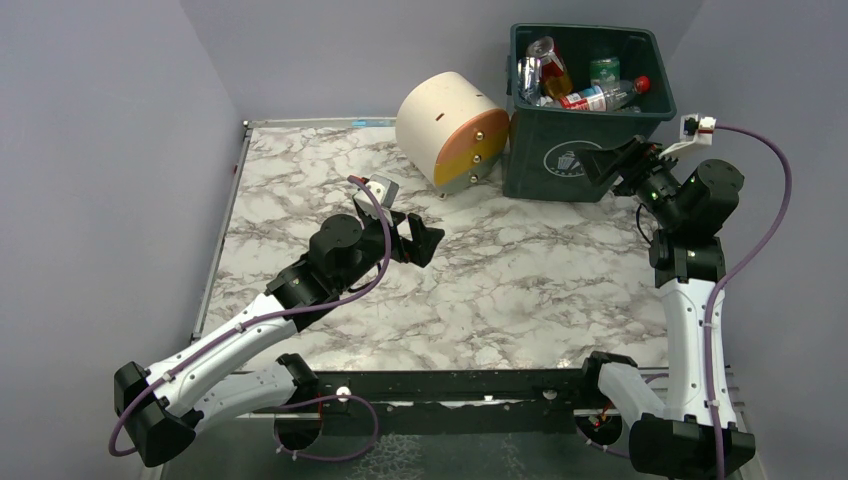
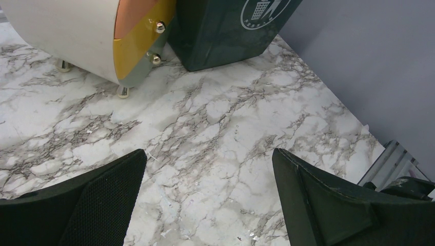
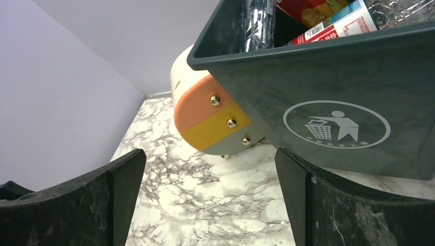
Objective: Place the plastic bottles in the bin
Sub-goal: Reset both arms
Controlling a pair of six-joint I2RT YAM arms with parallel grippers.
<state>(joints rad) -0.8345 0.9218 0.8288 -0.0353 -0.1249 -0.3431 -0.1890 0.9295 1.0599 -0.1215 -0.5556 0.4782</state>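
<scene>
My left arm (image 1: 215,345) reaches in from the near left corner over the marble table (image 1: 500,290). The left gripper (image 1: 424,240) hangs above the middle of the tabletop, jaws spread wide and holding nothing. Its wrist camera shows the same: the two dark fingers (image 2: 102,200) frame only veined marble.

Further right, at the back of the table, sits the cream round drawer unit (image 1: 445,115). Its orange, yellow and grey face with brass knobs is turned toward the bin (image 1: 560,150). The unit is hard up against the bin's left front corner, though I can't tell from any view whether they actually touch.

The bin is dark green, stands upright at the far right of the table, and has a white trash-person icon on its front wall. Every one of the plastic bottles (image 1: 600,96) that I can see lies inside it. A clear one with a red label and red cap lies across the top, a green-labelled one is behind it, and an amber one sits beside something silvery and crumpled at the left. The pile is too jumbled for me to count.

On the far right, my right gripper (image 1: 607,160) hovers just in front of the bin's front wall, above the table. It is released too, with both fingers (image 3: 328,205) wide apart and empty. Through the gap its camera looks down at the icon and at a red-labelled bottle over the rim.
</scene>
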